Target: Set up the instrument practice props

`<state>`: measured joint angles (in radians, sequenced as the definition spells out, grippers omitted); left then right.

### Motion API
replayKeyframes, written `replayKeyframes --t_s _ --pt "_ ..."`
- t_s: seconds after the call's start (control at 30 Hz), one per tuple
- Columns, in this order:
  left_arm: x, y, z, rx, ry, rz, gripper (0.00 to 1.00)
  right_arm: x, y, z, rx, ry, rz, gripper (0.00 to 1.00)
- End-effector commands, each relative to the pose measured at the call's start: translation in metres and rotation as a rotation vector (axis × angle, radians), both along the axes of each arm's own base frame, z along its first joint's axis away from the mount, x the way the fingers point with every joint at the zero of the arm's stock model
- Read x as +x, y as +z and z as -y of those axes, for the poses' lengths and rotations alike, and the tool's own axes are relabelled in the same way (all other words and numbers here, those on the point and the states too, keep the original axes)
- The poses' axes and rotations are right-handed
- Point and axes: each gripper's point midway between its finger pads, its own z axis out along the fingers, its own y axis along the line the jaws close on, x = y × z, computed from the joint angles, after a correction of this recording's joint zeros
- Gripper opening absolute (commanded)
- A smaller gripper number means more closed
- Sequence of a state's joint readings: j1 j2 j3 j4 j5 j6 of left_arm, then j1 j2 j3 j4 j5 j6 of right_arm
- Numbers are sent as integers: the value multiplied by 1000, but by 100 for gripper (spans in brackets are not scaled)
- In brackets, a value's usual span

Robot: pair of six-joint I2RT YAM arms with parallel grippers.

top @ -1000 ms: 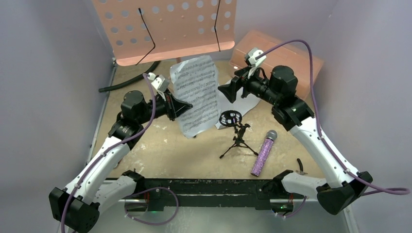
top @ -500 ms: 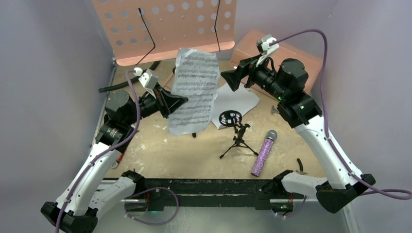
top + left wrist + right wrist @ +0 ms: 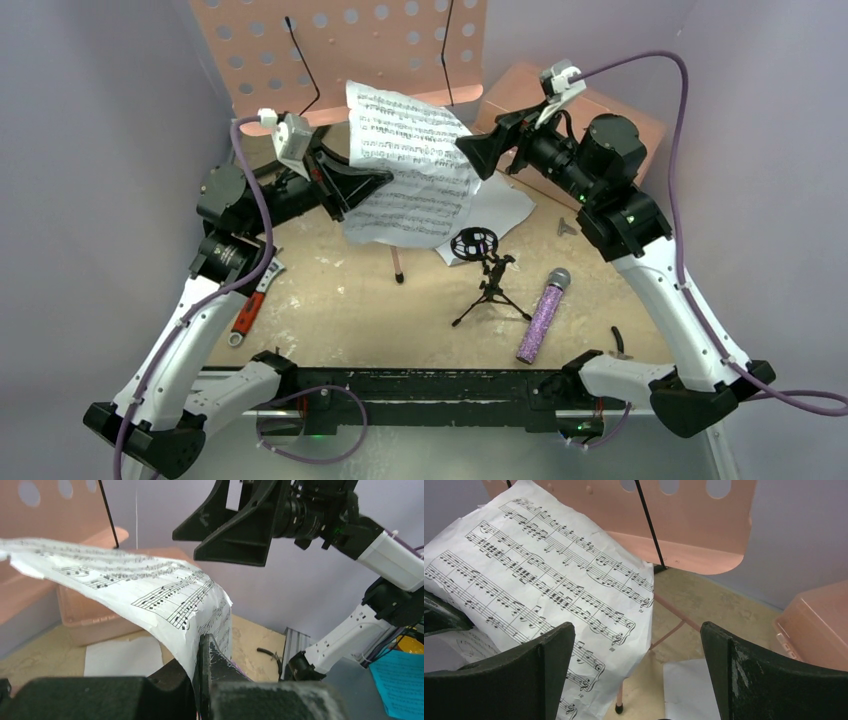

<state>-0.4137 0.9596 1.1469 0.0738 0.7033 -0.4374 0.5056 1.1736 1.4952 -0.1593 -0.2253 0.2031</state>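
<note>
My left gripper point(image 3: 372, 182) is shut on a white sheet-music page point(image 3: 412, 165) and holds it in the air in front of the pink perforated music stand point(image 3: 350, 55). The page also shows in the left wrist view point(image 3: 150, 592) and the right wrist view point(image 3: 544, 585). My right gripper point(image 3: 478, 158) is open and empty, just right of the page's edge. A second white page point(image 3: 495, 210) lies on the table. The black tripod mic stand point(image 3: 487, 275) stands mid-table. The purple glitter microphone point(image 3: 543, 315) lies to its right.
A salmon plastic box point(image 3: 640, 125) sits at the back right. A red-handled wrench point(image 3: 247, 315) lies by the left arm. A black hose point(image 3: 225, 180) lies at the back left. A small black tool point(image 3: 619, 342) lies near the right arm's base. The stand's pink leg point(image 3: 397, 265) reaches the floor.
My left gripper has lifted the sheet-music page up and back toward the music stand, and the page has tilted flatter. My right gripper has risen beside it, still open.
</note>
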Motion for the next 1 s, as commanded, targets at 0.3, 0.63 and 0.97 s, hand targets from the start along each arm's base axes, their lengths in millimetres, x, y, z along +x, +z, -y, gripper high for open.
replayKeyframes --t_s 0.3,0.63,0.97 --pt "-21 117 -4 -130 -36 297 0 -23 89 8 132 20 179 98" --pt "-16 157 -14 -143 59 455 0 -29 108 9 166 34 231 98" --pt "23 194 -23 -210 237 577 0 -30 111 1 176 76 239 98"
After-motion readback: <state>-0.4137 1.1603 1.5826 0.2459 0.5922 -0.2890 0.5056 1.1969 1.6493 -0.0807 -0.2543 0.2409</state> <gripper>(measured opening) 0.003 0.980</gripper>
